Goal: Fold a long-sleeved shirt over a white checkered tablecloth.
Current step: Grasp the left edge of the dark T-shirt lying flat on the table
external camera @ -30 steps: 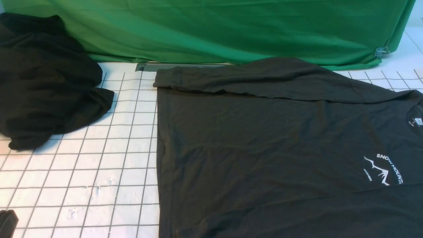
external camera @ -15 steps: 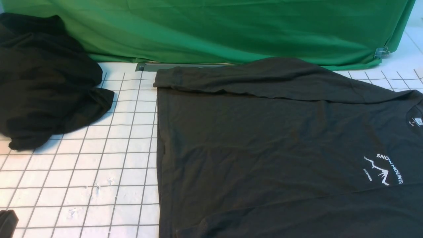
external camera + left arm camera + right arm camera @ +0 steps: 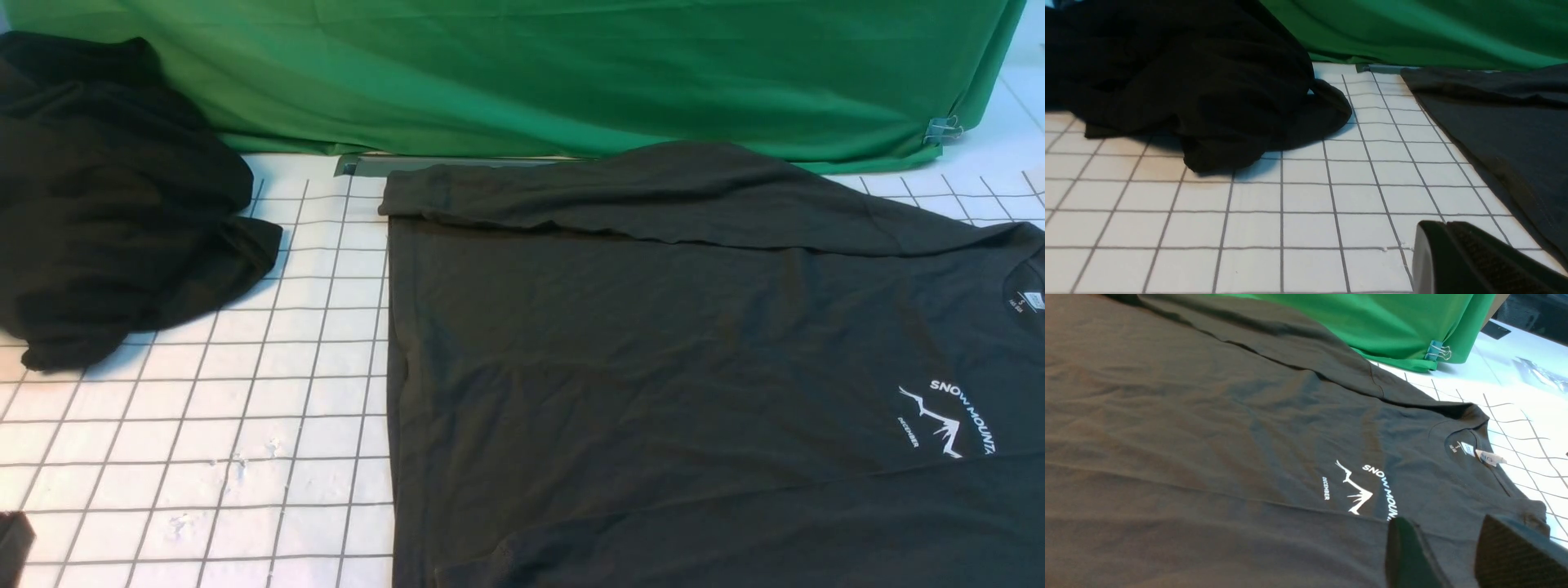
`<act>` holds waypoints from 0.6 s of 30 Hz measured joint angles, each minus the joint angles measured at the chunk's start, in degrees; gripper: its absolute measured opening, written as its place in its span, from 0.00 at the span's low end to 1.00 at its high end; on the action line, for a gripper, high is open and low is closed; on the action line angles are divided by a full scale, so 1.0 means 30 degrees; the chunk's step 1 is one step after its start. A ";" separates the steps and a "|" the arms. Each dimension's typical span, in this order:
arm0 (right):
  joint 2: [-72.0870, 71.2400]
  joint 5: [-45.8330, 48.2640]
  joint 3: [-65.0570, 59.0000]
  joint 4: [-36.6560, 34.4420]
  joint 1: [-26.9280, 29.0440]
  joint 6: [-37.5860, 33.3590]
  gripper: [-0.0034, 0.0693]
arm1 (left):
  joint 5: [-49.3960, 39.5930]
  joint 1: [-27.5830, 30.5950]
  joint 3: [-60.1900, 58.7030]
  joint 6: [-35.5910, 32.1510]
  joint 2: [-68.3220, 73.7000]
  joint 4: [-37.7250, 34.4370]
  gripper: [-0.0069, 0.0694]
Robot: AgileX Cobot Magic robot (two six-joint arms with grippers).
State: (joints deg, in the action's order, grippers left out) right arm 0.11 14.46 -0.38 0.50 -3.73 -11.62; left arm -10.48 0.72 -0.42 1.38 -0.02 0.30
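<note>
Shirt: the large dark charcoal-grey knit long-sleeved shirt [image 3: 653, 367] lies spread flat, front up, on the white tablecloth ruled in thin grey squares [image 3: 245, 408] that covers the worktop; collar towards the robot's right, hem towards its left
Sleeves: the far sleeve [image 3: 653, 196] is laid across the body along the far edge; the near sleeve [image 3: 735, 531] seems laid in the same way, though the front view cuts it off
Step in hand: judged as the pause between sleeve folds and the body fold; neither gripper has hold of the cloth
Right gripper [image 3: 1453, 559]: held well above the table at the shirt's near side; jaws apart, flat cloth visible between them, nothing held
Left gripper [image 3: 1474, 261]: closed and empty, over bare tablecloth well to the left of the hem edge
Next move: probably a pinch at hem and shoulder to bring one end over the other; the left gripper must open first; the soft knit calls for catching every layer, or the laid-in sleeves may slip out
Chest print [image 3: 1367, 490]: white mountain outline, "SNOW MOUN…" with the rest hidden or cut off; small "DECEMBER" beside it
Neck label [image 3: 1488, 457]: white tag plus tiny white print inside the collar; too small to read
Around: a blacker shapeless heap of cloth [image 3: 114, 212] sits well apart on the robot's left; plain bright green cloth [image 3: 531, 73] hangs behind, held by a binder clip [image 3: 1437, 351]
</note>
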 joint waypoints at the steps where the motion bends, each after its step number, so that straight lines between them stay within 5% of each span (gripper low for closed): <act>1: 0.0000 0.0000 0.0000 0.0000 0.0000 0.0000 0.38 | 0.0158 0.0000 0.0000 0.0000 0.0000 0.0024 0.12; 7: 0.0000 0.0000 0.0000 0.0000 0.0000 0.0000 0.38 | 0.2725 0.0000 0.0000 0.0000 0.0000 0.0231 0.12; 18: 0.0000 0.0000 0.0000 0.0000 0.0000 0.0000 0.38 | 0.3054 0.0000 0.0000 0.0000 0.0000 0.0370 0.12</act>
State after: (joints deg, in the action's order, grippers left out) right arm 0.11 14.46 -0.38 0.50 -3.73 -11.62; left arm -1.32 0.72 -0.42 1.38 -0.02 1.41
